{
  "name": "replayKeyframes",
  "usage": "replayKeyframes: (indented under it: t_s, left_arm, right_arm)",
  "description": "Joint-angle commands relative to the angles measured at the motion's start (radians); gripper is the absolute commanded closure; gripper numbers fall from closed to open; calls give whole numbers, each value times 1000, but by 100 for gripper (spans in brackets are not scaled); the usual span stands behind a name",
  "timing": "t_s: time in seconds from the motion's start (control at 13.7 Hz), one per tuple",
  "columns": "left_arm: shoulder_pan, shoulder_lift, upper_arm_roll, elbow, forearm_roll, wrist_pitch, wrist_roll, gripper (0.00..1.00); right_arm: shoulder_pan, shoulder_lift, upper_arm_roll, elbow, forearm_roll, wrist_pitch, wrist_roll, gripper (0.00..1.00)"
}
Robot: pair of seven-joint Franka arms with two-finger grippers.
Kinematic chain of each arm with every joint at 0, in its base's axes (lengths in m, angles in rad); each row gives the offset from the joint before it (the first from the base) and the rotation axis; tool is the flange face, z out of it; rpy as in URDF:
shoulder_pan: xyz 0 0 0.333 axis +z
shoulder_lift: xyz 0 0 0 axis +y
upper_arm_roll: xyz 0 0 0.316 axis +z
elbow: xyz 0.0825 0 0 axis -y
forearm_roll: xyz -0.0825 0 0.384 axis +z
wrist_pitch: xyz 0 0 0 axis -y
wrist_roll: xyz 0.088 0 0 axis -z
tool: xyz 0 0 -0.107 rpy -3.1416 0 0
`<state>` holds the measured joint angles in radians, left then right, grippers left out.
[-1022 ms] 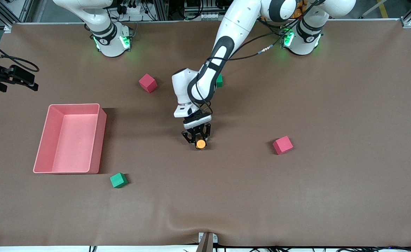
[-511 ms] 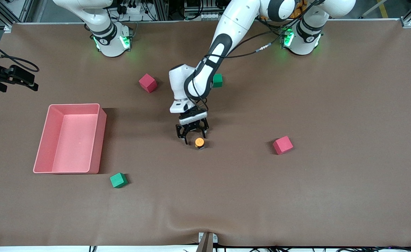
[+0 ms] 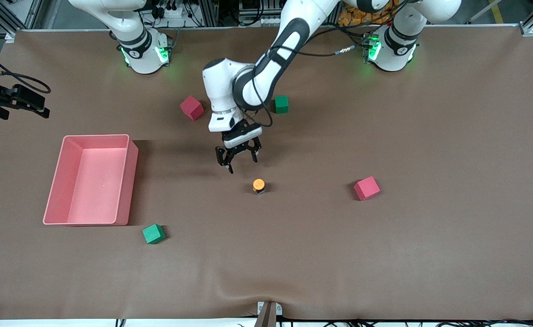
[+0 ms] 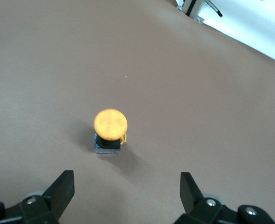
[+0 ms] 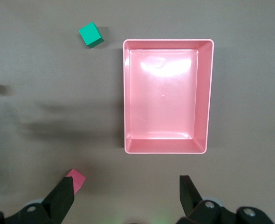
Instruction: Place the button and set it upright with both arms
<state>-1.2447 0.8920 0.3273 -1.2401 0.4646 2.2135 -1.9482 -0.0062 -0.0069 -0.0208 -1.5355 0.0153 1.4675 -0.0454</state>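
Note:
The button [image 3: 258, 185] stands upright on the brown table mat, orange cap up on its dark body, near the middle of the table. In the left wrist view it [image 4: 110, 128] sits free on the mat ahead of the jaws. My left gripper [image 3: 242, 164] is open and empty, raised over the mat just off the button, toward the robot bases; its open jaws show in the left wrist view [image 4: 127, 191]. My right gripper [image 5: 128, 196] is open and empty, high over the pink bin [image 5: 126, 93]; it is at the left edge of the front view.
The pink bin [image 3: 130, 181] stands toward the right arm's end. A red cube [image 3: 191, 107] and a green cube [image 3: 281, 104] lie near the bases. Another red cube [image 3: 366, 188] lies beside the button toward the left arm's end. A green cube [image 3: 153, 234] lies nearer the camera.
My left gripper was down around the button, then opened, let it go, and rose away toward the bases. The button stays upright where it was set.

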Motion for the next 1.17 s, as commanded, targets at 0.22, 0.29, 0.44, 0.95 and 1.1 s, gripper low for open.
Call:
replayKeyframes:
  t_s: [0.22,0.29,0.44,0.95,1.1]
  left_arm:
    - [98,-272,-8,-32,-217,-195,306,0]
    - [128,-310,-7,-32,-253,-224,363,0]
    - [215,-384,-7,-32,-309,-267,499,0]
    - [476,-548,-10,-32,-464,-435,874,0]
    - [534,-580,-8,-32,-492,-492,1003,0]
  right_arm:
    - [-17,1,16,5,-5,1,12,0]
    - [-17,1,16,5,-5,1,12,0]
    - [-17,1,16,5,-5,1,12,0]
    - [-18,1,16,5,-5,1,12,0]
    - [-17,1,16,5,-5,1,12,0]
